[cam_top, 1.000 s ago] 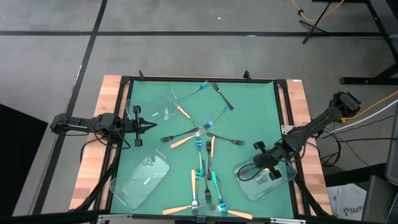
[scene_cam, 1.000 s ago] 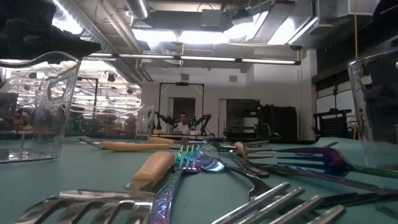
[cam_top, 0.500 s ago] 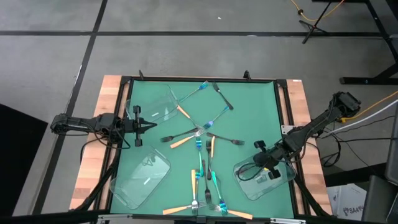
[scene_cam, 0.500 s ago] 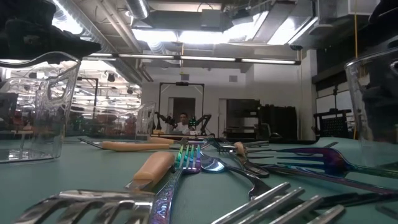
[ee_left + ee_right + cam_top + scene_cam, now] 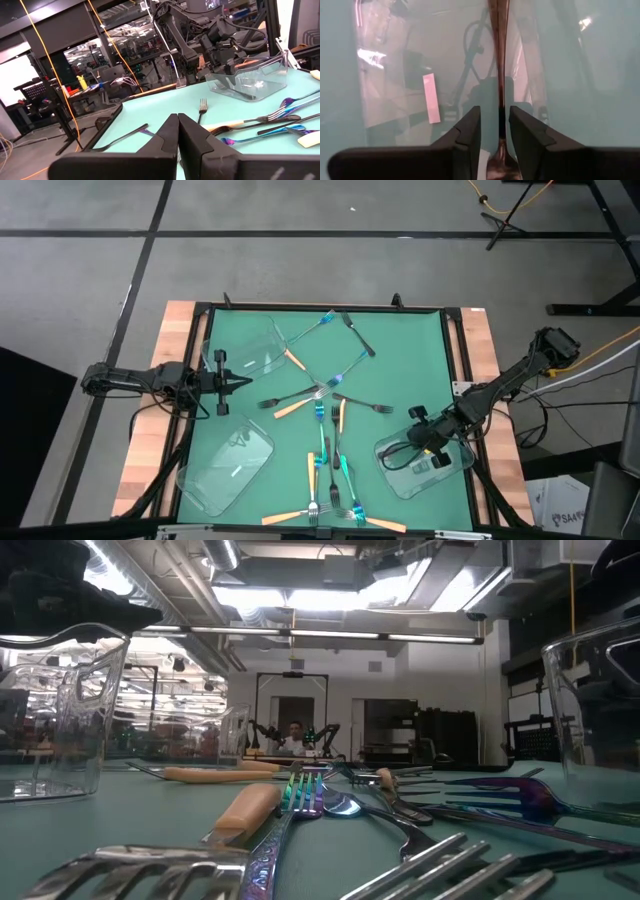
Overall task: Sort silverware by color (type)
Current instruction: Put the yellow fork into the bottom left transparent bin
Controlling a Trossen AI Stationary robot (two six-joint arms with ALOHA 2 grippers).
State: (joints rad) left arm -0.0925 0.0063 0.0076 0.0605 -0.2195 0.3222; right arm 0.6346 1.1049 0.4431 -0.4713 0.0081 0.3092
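Change shows first in the high view: the clear tray point(image 5: 425, 468) at the near right corner of the green table point(image 5: 400, 360) sits a touch further left than a second ago, and the right gripper point(image 5: 432, 442) hangs over it. The left gripper point(image 5: 240, 382) waits at the table's left edge, between the two other trays point(image 5: 245, 350). Most of the silverware point(image 5: 328, 435) lies scattered down the middle, unsorted.

In the low view the tray wall point(image 5: 590, 710) at the right has likewise slid inward, while the orange-handled fork point(image 5: 245, 810) and the blue-teal fork point(image 5: 295, 805) in front lie as before.

The left wrist view shows its fingers point(image 5: 167, 135) pressed together, with nothing between them.

The right wrist view shows the jaws standing apart on either side of a dark fork handle point(image 5: 498, 60) that lies inside the tray, no longer pinched. I judge this a release: one dark fork is delivered, and the right arm is free to fetch the next.

Legible writing appears in the high view, on a box off the table's lower right.
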